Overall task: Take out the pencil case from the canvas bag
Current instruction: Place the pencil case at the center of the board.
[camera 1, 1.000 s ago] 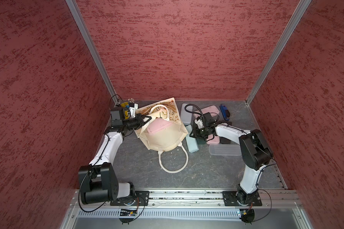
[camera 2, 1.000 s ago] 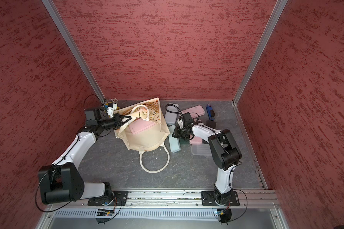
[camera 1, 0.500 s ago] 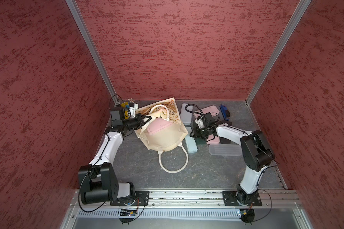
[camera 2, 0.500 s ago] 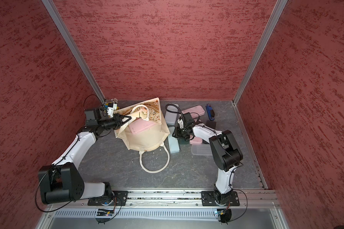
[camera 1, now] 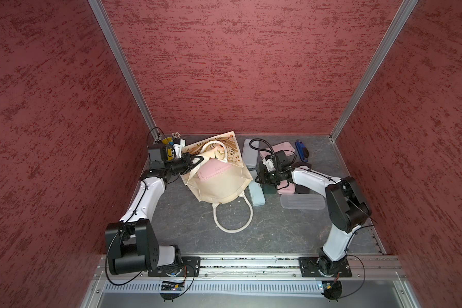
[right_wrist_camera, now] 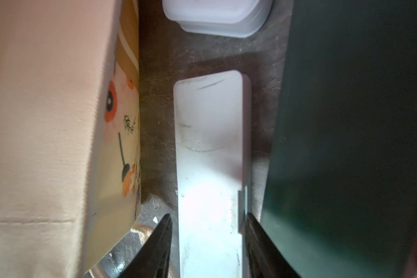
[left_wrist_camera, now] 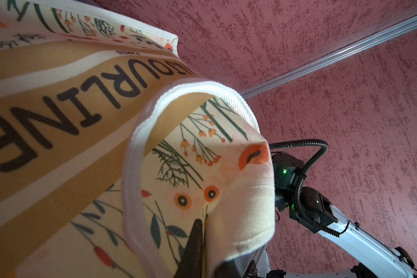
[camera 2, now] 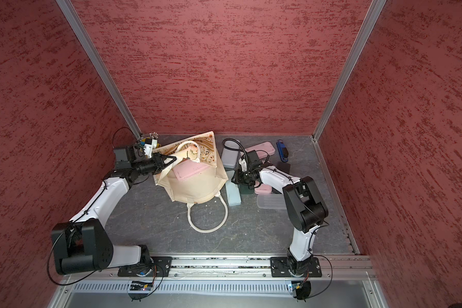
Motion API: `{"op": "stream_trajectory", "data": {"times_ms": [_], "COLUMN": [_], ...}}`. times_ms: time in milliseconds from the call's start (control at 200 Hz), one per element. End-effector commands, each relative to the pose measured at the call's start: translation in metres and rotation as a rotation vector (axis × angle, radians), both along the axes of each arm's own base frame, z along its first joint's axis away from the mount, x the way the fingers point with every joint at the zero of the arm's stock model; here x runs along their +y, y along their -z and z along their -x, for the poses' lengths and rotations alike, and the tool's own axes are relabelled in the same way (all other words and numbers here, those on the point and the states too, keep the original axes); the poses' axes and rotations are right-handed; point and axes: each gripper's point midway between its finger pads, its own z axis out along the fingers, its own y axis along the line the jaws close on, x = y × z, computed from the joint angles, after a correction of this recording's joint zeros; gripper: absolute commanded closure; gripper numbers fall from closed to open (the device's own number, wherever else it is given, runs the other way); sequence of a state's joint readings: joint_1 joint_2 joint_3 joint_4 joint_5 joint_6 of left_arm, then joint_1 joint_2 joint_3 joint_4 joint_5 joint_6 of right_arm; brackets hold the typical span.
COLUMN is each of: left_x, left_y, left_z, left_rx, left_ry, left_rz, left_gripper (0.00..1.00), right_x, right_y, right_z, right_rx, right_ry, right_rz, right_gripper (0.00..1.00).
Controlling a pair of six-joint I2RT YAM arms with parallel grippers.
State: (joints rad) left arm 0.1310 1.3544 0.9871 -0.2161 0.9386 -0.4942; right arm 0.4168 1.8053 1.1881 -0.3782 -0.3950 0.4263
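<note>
This is a robotics lab test cell. The workspace is boxed in on three sides by red textured wall panels (camera 1: 238, 66), joined at the corners by bare aluminium posts (camera 1: 123, 66). Two white-and-black robot arms, the left arm (camera 1: 144, 197) and the right arm (camera 1: 312, 181), are bolted to an aluminium rail (camera 1: 251, 264) along the front of a dark grey, stone-look bench (camera 1: 278, 234). A corrugated black cable conduit (left_wrist_camera: 299, 142) loops over one arm, and a small exposed circuit board (camera 1: 171, 287) sits on the slotted metal strip (camera 1: 251, 287) below the rail.

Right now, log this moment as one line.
left tool: shut on canvas bag rim | pink pencil case: in bag mouth | right tool: astride pale blue case beside bag, grip unclear
</note>
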Motion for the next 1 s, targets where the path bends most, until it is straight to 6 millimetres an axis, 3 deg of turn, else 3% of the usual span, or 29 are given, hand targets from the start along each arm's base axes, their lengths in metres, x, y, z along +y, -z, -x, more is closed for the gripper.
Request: {"op": "stream_trajectory", "data": {"times_ms": [0, 215, 516, 551, 571, 611, 782, 992], "left_x": [0.000, 0.000, -0.001, -0.001, -0.001, -0.001, -0.001, -0.002], "left_y": [-0.008, -0.007, -0.008, -0.008, -0.008, -0.008, -0.006, -0.006], "left_z": [0.001, 0.002, 0.001, 0.002, 0.001, 0.002, 0.001, 0.001], "left_rx": [-0.024, -0.021, -0.020, -0.020, -0.019, -0.017, -0.016, -0.017], "left_ry": [0.003, 0.003, 0.004, 0.006, 0.006, 0.005, 0.003, 0.004], "left_rz": [0.016, 0.020, 0.026, 0.027, 0.027, 0.028, 0.029, 0.030], "left_gripper": [0.97, 0.97, 0.97, 0.97, 0.97, 0.97, 0.97, 0.97], "right_x": [-0.005, -0.004, 0.007, 0.009, 0.009, 0.011, 0.024, 0.040], "right_y": [-0.030, -0.067, -0.155, -0.157, -0.172, -0.181, -0.218, -0.256], "right_z": [-0.012, -0.014, -0.003, -0.002, 0.003, 0.008, 0.032, 0.079], "right_rx": [-0.102, -0.224, -0.519, -0.539, -0.582, -0.616, -0.773, -0.992], "right_ry": [0.026, 0.018, -0.049, -0.063, -0.071, -0.089, -0.183, -0.322], "right_rz": [0.000, -0.041, -0.162, -0.164, -0.178, -0.188, -0.230, -0.306], "right_gripper": [0.50, 0.50, 0.50, 0.50, 0.50, 0.50, 0.50, 0.49]}}
